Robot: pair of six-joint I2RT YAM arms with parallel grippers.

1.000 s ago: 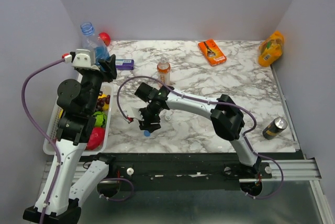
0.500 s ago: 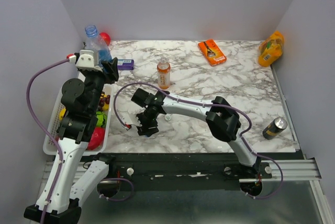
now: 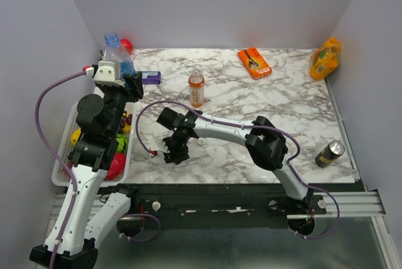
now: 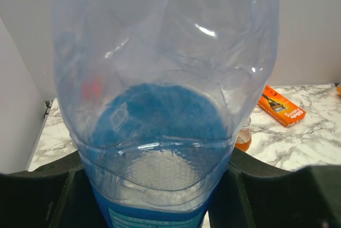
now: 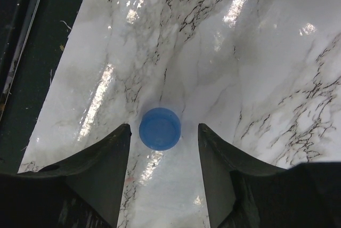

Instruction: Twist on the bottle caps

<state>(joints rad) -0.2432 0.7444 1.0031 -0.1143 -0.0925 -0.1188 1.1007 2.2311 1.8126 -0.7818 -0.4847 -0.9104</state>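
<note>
Left claw (image 4: 154, 188) is gripping the clear blue-labelled bottle (image 4: 160, 79); right claw (image 5: 163, 127) is hanging open around the round blue cap (image 5: 160, 128), probably centred. I'm aiming to pinch it level.

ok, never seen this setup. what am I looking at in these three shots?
Two robot arms are bolted at the near edge of a table. The wide shot comes from a fixed camera above and behind them. The other two come from a camera on each wrist, looking out along that arm's jaws.

The left arm holds a blue-labelled bottle in closed jaws near the back left corner. The right arm has its jaws open on either side of a blue cap lying on the marble table, not gripping it.

Also on the table are a small bottle of orange liquid, an orange packet, a yellow-orange pouch, a dark can and, at the left, a white basket of colourful items.
</note>
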